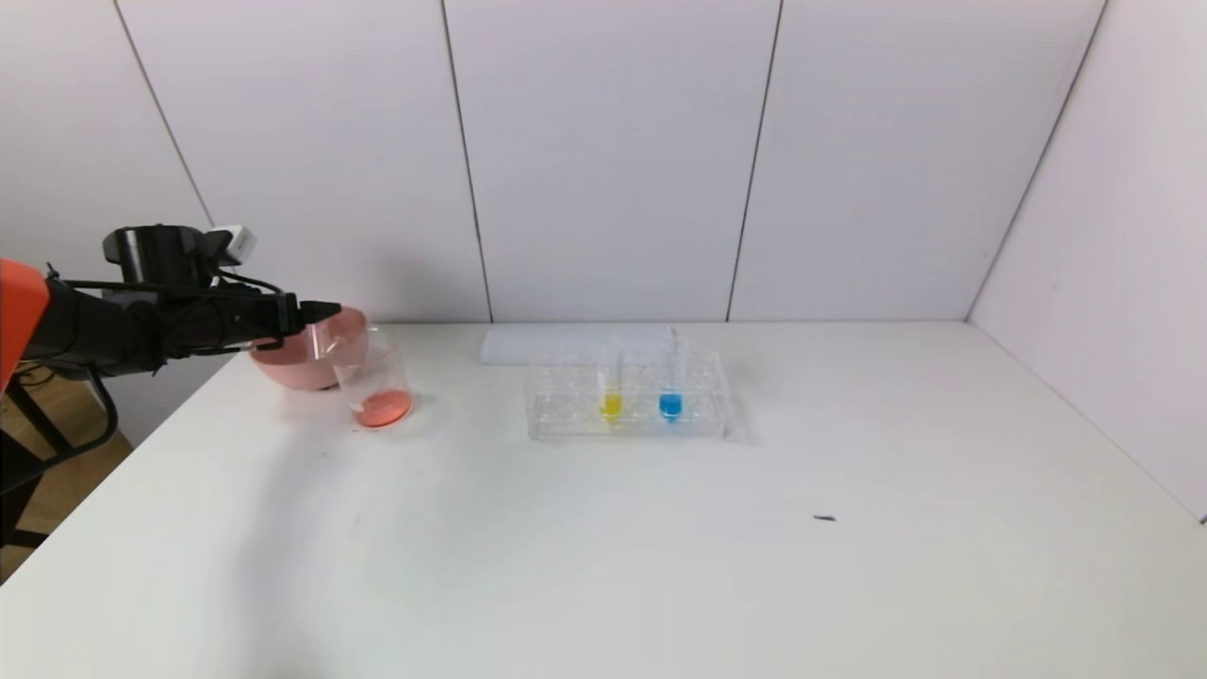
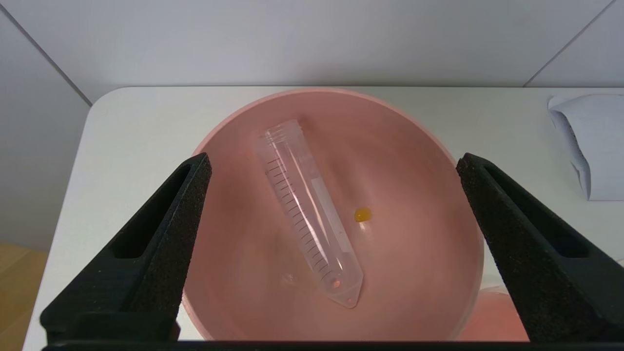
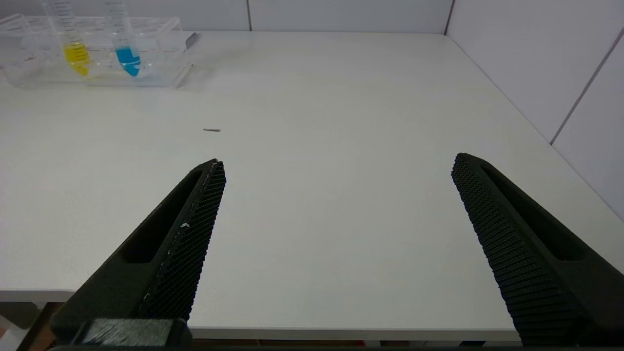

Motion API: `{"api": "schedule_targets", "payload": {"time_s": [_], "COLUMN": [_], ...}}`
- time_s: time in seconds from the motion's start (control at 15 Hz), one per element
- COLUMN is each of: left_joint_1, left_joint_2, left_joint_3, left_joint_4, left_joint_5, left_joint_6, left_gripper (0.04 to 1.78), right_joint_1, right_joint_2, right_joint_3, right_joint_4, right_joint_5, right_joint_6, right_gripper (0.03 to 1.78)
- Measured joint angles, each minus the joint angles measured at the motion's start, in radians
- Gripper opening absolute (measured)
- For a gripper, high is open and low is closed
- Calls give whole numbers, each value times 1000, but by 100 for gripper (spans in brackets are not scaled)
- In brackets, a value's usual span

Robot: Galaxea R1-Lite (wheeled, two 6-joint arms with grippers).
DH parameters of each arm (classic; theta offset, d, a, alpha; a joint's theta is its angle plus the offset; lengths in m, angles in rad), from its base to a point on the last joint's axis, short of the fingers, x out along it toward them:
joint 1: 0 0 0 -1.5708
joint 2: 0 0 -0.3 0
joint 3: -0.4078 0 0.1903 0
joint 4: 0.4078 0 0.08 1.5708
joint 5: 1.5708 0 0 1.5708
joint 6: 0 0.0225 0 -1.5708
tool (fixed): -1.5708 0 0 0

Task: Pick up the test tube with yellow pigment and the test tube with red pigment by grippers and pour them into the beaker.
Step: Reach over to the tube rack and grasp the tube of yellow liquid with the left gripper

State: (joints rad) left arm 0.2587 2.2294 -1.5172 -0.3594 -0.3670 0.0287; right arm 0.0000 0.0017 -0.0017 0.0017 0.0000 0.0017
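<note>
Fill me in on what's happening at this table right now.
The left gripper hangs open over the pink bowl, where an emptied test tube lies. Beside the bowl, the beaker holds red-orange liquid. The test tube with yellow pigment stands in the clear rack next to a blue tube, not yet poured. The right gripper hangs open over the table's near edge, holding nothing.

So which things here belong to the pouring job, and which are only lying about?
Belong to the job:
- yellow tube, in the rack
- empty tube, lying in the pink bowl
- beaker holding red-orange liquid
- left gripper, fingers open over the bowl
- right gripper, fingers open, near the table edge

Lying about:
- blue tube
- white paper
- small dark speck
</note>
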Motion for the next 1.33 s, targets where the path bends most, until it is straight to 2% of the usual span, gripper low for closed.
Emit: {"api": "schedule_targets", "payload": {"time_s": [0.8, 1.13, 1.33], "left_joint_1": [-5, -26, -46], "left_joint_2": [-184, -286, -355], "left_joint_3": [114, 200, 274], "left_joint_4": [4, -5, -55], "left_joint_5": [-2, -1, 1], "left_joint_6": [-1, 2, 8], "left_gripper": [176, 176, 176], "right_joint_1": [0, 0, 0], "right_joint_2": [0, 0, 0], "right_joint_3": [0, 0, 0], "right_joint_4": [0, 0, 0], "right_joint_5": [0, 0, 0], "right_joint_6": [0, 0, 0], "right_gripper": [170, 170, 170]}}
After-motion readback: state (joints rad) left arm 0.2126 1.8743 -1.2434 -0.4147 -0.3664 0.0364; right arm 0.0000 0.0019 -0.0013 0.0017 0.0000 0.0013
